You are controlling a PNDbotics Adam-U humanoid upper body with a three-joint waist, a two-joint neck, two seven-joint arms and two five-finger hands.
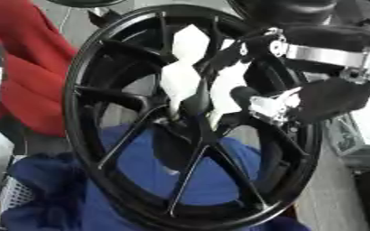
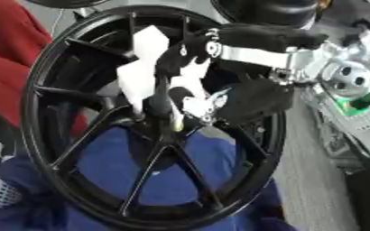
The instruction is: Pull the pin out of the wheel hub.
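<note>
- Left eye view first: we've got the black wheel hub (image 1: 196, 117) lying flat and filling most of the picture, spokes fanning out from its centre, with blue cloth (image 1: 153, 173) showing through the lower gaps and something red (image 1: 30, 67) off to the left.
- Our right hand (image 1: 298, 101) reaches in from the upper right and sits against the spokes just right of the hub's centre, fingers curled in toward it.
- A white piece (image 1: 190, 67) runs down across the spokes to the centre; we take it for the pin or something attached to it, though we can't say for sure.
- Right eye view now: the right hand shows closer to the centre here, its fingertips (image 2: 196, 104) bunched tight at the foot of the white piece, right where the spokes meet.
- We can't tell whether those fingers actually pinch the pin or only rest beside it.
- Our left hand shows only at the far left edge of the left eye view.
- Our read: the reach is done, the pin looks seated in the hub, and the pull itself is yet to come.
</note>
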